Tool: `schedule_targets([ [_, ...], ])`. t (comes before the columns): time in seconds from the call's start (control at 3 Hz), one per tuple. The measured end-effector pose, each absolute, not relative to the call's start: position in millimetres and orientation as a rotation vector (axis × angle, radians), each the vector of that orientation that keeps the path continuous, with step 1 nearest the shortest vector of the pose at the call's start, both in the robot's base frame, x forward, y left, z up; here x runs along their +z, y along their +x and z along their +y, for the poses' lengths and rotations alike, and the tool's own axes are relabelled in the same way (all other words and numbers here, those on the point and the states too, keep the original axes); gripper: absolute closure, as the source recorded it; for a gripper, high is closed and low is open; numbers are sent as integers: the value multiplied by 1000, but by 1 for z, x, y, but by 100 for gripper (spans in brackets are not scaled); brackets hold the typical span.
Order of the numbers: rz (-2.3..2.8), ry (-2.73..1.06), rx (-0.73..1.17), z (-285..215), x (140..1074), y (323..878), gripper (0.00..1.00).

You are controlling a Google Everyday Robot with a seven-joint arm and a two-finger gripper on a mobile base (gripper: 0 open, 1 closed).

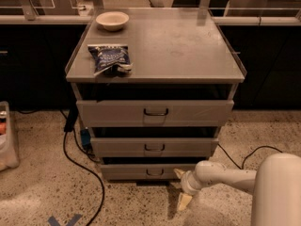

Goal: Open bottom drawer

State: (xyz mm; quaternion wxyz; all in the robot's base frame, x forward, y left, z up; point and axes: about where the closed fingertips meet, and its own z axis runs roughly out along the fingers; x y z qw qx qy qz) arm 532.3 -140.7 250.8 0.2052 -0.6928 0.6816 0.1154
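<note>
The grey cabinet has three drawers. The bottom drawer (pixel 127 171) is the slimmest front, low near the floor, with a small dark loop handle (pixel 155 173). It sits about level with the drawers above. My gripper (pixel 181 187) is on the white arm coming in from the lower right. It hovers just off the floor, in front of the bottom drawer's right end and right of the handle. Its fingers (pixel 184 201) are spread apart, one near the drawer front and one lower, and hold nothing.
The middle drawer (pixel 154 146) and top drawer (pixel 155 112) are above. A white bowl (pixel 112 20) and a blue snack bag (pixel 109 58) lie on the cabinet top. A black cable (pixel 87 171) runs over the floor at the left. A white bin (pixel 7 138) stands at far left.
</note>
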Motion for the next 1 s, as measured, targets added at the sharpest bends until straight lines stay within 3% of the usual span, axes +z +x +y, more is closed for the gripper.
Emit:
schedule_targets([
  [0.67, 1805, -1964, 332, -119, 205, 587, 0],
  [1.0, 1805, -1964, 332, -119, 205, 587, 0],
])
